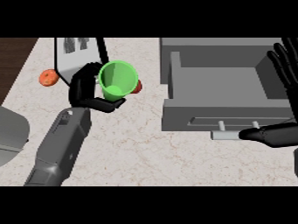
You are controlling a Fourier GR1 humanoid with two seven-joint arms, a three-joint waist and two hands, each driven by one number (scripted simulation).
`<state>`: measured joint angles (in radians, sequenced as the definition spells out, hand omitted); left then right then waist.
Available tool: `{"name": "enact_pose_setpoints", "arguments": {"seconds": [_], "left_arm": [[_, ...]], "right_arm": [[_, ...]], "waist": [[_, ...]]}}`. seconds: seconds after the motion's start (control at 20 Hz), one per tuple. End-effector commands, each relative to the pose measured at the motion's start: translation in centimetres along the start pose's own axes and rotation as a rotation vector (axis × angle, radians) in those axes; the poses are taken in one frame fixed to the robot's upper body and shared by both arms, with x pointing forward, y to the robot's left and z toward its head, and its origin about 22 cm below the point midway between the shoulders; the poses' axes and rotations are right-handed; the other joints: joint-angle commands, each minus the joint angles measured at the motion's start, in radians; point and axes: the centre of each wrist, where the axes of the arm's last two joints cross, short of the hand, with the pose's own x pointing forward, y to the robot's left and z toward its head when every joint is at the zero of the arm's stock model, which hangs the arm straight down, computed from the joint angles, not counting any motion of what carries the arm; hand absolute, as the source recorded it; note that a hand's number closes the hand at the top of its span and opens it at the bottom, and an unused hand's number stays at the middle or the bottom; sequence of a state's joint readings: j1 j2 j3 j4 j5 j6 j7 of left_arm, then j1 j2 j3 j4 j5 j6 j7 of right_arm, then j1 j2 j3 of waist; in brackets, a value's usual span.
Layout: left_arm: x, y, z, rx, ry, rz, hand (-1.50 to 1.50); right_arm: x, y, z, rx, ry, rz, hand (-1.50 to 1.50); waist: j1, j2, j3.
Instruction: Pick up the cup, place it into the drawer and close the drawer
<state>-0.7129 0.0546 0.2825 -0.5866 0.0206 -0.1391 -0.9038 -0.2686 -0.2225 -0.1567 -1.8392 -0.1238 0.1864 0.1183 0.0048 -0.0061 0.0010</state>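
A green cup (117,80) is held roughly upright, its open mouth facing the view, above the counter left of the drawer. My left hand (88,91) is curled round it from the left, with the thumb under its base. The grey drawer (232,89) stands pulled open at the right, its inside bare, with a pale bar handle (232,135) on its front. My right hand (294,87) is open at the right edge, fingers straight up over the drawer's right side, thumb reaching left near the handle's end.
A white board with dark marks (79,54) lies behind the cup. An orange round thing (48,78) sits left of it, and a red thing (137,88) peeks out behind the cup. A grey curved object (3,135) is at the left edge. The marbled counter (144,153) ends at dark wood on the far left.
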Motion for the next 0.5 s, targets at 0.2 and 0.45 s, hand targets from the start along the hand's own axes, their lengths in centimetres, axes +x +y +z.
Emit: {"name": "enact_pose_setpoints", "arguments": {"seconds": [0.2,0.45], "left_arm": [[5.4,-8.0,-9.0,-0.132,-0.039,0.008,1.50],[9.8,-12.7,-13.3,-0.128,0.012,-0.014,1.50]], "right_arm": [[-0.1,-0.8,-0.8,-0.007,-0.011,-0.010,-1.50],[0.6,0.2,-1.3,-0.012,0.001,0.014,-1.50]], "waist": [[-0.009,0.002,0.000],[-0.018,0.003,-0.001]]}}
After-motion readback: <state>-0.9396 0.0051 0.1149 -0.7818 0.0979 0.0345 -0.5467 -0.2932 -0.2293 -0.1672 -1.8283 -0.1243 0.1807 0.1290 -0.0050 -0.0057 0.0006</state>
